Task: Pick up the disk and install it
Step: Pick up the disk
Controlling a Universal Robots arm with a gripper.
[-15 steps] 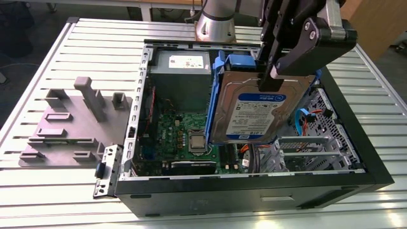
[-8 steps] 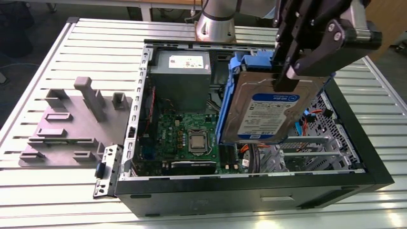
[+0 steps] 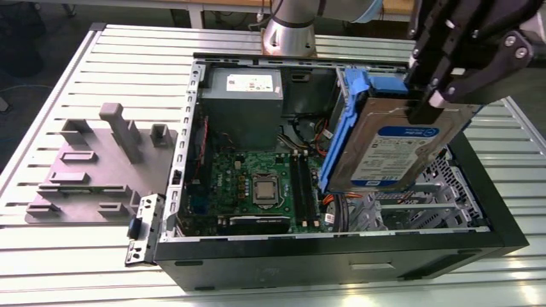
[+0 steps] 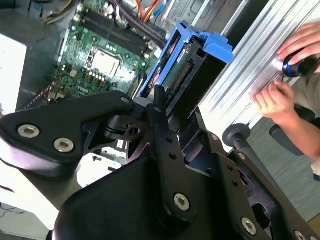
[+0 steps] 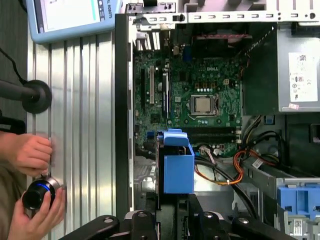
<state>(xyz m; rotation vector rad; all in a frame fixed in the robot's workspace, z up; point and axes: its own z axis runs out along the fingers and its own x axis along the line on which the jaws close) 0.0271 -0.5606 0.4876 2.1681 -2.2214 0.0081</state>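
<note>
Gripping disk (image 3: 390,153) in closed jaws | tilted over open computer case (image 3: 341,257) | motherboard (image 3: 230,169) inside

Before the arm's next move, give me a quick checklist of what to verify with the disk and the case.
1. Jaws shut on disk: ok, clamped near its upper end.
2. Disk seated: not ok, it hangs tilted over the open case.
3. Cables out of the path: cannot tell.
4. Person's hands outside the case: ok, on the table beside it.
</note>
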